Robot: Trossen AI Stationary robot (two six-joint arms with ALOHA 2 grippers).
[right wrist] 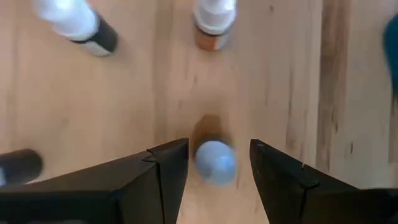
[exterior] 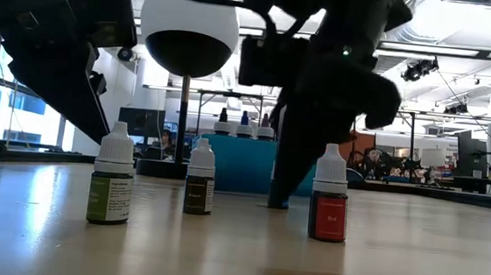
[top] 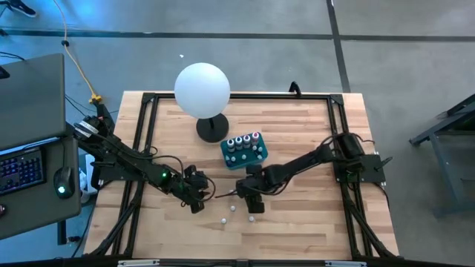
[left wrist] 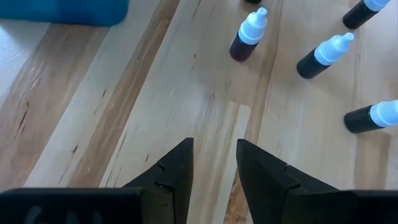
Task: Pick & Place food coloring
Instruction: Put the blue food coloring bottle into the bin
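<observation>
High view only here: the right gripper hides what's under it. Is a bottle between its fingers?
Observer: Yes, the right wrist view shows a white-capped bottle between the right gripper's open fingers, with gaps on both sides.
Operator: Labels on the loose ones?
Observer: Low view: a green bottle, a brownish bottle and a red bottle, all upright.
Operator: Left gripper holding anything?
Observer: No, the left gripper is open over bare table.

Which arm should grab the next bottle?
Right. The right gripper hangs open straddling a white-capped bottle. The left gripper is open over bare wood, the bottles farther ahead.
</observation>
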